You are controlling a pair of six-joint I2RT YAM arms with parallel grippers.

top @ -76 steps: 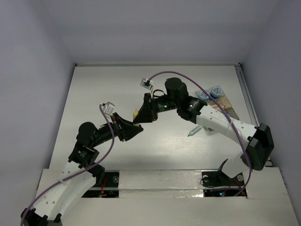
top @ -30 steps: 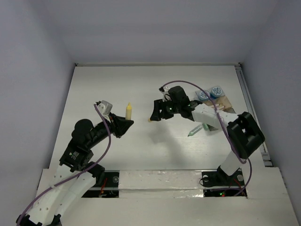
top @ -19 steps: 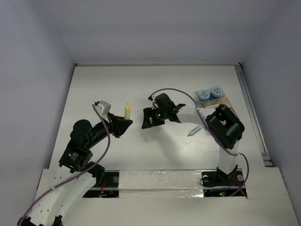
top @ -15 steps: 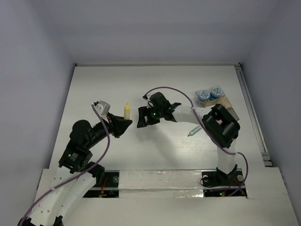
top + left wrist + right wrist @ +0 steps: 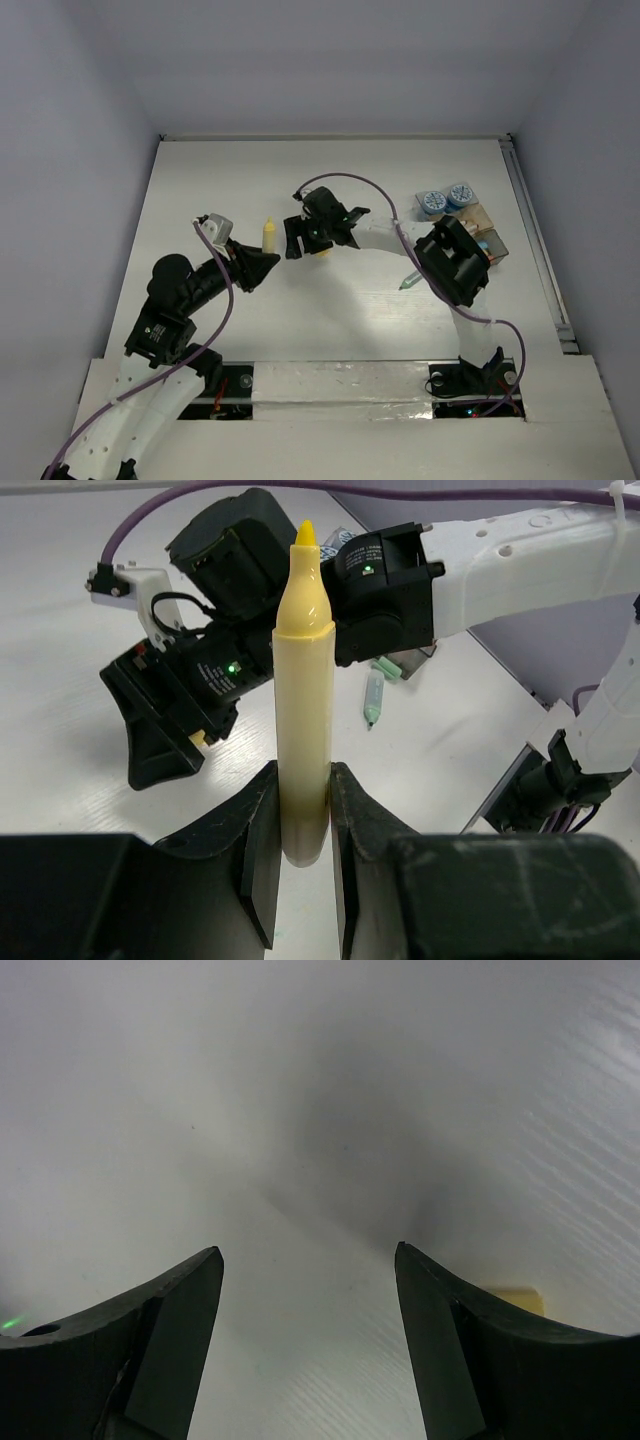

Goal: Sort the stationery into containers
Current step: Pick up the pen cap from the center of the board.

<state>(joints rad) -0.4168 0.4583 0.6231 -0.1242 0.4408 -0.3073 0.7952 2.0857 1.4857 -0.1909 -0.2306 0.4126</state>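
The left gripper (image 5: 264, 256) is over the left half of the table (image 5: 200, 190), about halfway between the near edge and the far edge. Its two fingers (image 5: 262, 825) are squeezed tight on the bottom end of a yellow marker (image 5: 303, 670). The marker stands straight up from the fingers with its pointy tip on top, lifted off the table. Just to the right of it is the right gripper (image 5: 293, 243), near the middle of the table. Its jaws are spread wide and hold nothing. In the right wrist view only bare white table shows between the two black fingers (image 5: 165, 1345). A small yellow stub (image 5: 322, 251) lies on the table right beside that gripper. In the right wrist view it peeks out next to one finger, and I cannot tell if they touch. Farther right, a light green pen (image 5: 410, 279) lies flat on the table, partly hidden by the bend of the right arm. Near the right edge of the table, more toward the far side, there is a tan tray (image 5: 483, 214) with a grey tray (image 5: 492, 246) just beside it on the near side. Two round blue and white pots (image 5: 446, 198) sit side by side at the far end of the tan tray. I cannot tell if they are inside it.
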